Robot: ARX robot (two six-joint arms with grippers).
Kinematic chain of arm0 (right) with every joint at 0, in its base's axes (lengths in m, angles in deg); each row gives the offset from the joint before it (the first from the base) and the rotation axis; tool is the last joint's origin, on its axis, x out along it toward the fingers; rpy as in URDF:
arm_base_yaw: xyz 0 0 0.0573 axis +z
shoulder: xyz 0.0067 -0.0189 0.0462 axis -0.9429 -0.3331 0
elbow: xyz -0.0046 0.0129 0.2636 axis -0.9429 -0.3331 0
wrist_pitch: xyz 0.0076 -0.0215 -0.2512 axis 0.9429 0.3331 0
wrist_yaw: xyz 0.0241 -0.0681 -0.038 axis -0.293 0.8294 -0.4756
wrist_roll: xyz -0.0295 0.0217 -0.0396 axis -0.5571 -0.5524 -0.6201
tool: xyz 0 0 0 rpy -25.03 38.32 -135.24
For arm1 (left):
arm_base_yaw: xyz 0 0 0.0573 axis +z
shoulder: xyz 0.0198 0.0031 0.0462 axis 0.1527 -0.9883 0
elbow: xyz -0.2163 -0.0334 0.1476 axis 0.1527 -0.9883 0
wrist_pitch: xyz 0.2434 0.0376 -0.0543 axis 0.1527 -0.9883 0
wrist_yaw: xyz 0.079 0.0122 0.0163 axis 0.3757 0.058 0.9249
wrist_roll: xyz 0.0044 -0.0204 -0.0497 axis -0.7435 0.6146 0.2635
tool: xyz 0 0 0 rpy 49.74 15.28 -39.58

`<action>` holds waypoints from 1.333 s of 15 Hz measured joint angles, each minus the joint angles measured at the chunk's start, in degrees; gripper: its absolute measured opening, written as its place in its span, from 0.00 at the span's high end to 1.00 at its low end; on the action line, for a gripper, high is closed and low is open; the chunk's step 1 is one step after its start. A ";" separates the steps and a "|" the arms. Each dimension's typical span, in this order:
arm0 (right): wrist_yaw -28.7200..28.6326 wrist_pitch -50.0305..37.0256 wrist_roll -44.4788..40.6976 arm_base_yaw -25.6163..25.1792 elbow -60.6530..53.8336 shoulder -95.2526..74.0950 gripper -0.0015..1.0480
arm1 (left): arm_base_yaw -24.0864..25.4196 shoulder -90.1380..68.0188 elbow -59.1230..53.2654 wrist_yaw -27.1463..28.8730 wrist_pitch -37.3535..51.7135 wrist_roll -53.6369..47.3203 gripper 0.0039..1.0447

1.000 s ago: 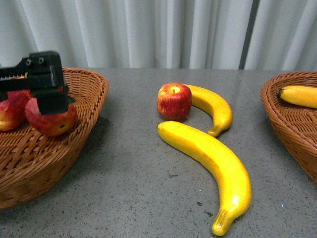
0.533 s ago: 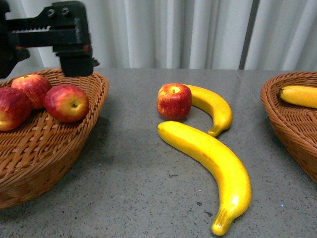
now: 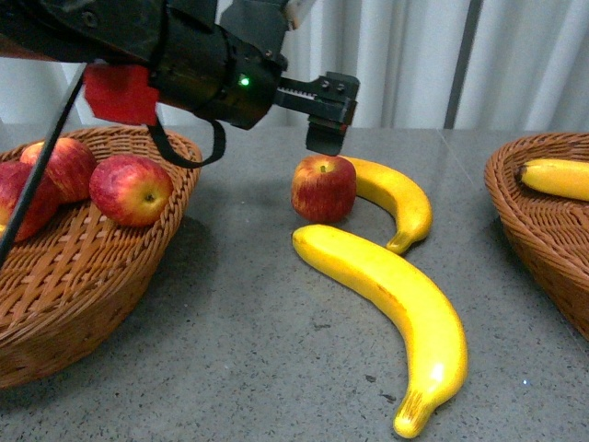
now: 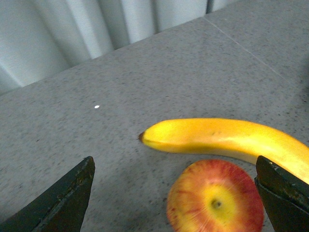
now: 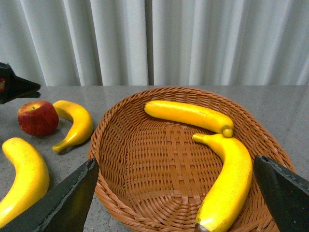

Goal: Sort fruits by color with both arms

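Observation:
A red apple point(image 3: 323, 188) sits mid-table, touching a small banana point(image 3: 396, 198); a larger banana point(image 3: 396, 304) lies in front of them. My left gripper point(image 3: 324, 115) hangs open just above the apple. In the left wrist view the apple point(image 4: 216, 203) lies between the spread jaws of the left gripper point(image 4: 175, 169), with the small banana point(image 4: 222, 137) beyond it. My right gripper point(image 5: 176, 162) is open over the right basket point(image 5: 104, 159), which holds two bananas point(image 5: 188, 115) point(image 5: 227, 179). Three apples point(image 3: 131, 190) lie in the left basket point(image 3: 110, 276).
The right basket point(image 3: 534, 230) is cut off at the front view's right edge, one banana point(image 3: 557, 178) showing inside. A white curtain hangs behind the grey table point(image 3: 239, 350). The left arm's black cable point(image 3: 41, 175) droops over the left basket.
My left gripper rose out of the left basket, leaving an apple there, and swung right to above the table apple. The loose fruit has not moved.

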 joint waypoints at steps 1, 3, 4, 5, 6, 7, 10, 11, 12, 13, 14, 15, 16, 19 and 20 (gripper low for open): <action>-0.02 0.00 0.00 0.00 0.00 0.00 0.06 | -1.27 -2.34 2.45 -0.44 -0.37 -0.52 0.06; 0.00 0.00 0.00 0.00 0.00 0.00 0.06 | -2.75 -5.64 5.07 -0.33 -0.87 -0.57 0.06; 0.00 0.00 0.00 0.00 0.00 0.00 0.06 | -3.13 -6.51 5.38 0.22 -1.79 -0.55 0.06; 0.00 -0.02 0.00 0.00 0.00 0.00 0.06 | -3.10 -7.21 5.42 1.29 -2.51 -0.48 0.06; -0.02 0.00 0.00 0.00 0.00 0.00 0.06 | -3.04 -7.56 5.49 2.38 -3.63 -0.39 0.06; 0.00 0.00 0.00 0.00 0.00 0.00 0.06 | -2.84 -7.80 5.49 3.50 -4.98 -0.26 0.06; 0.00 0.00 0.00 0.00 0.00 0.00 0.06 | -2.12 -8.92 6.21 4.22 -7.78 1.09 0.06; 0.00 0.00 0.00 0.00 0.00 0.00 0.06 | -2.08 -9.31 6.21 3.69 -7.91 1.22 0.10; 0.00 0.00 0.00 0.00 0.00 0.00 0.06 | -2.08 -9.38 6.14 3.02 -8.13 1.55 0.21; 0.00 0.00 0.00 0.00 0.00 0.00 0.06 | -2.08 -9.35 6.12 2.73 -8.04 1.62 0.30; 0.00 0.00 0.00 0.00 0.00 0.00 0.06 | -2.08 -9.35 6.08 2.73 -7.89 1.68 0.34; 0.00 0.00 0.00 0.00 0.00 0.00 0.06 | -2.10 -8.83 5.66 2.78 -7.32 1.90 0.36; 0.00 0.00 0.00 0.00 0.00 0.00 0.06 | -2.10 -7.74 4.83 2.97 -6.19 2.40 0.36; 0.00 0.00 0.00 0.00 0.00 0.00 0.06 | -1.29 2.03 0.04 8.63 -0.07 5.79 0.36; 0.00 0.00 0.00 0.00 0.00 0.00 0.06 | -0.39 8.24 -3.30 11.52 1.88 7.19 0.36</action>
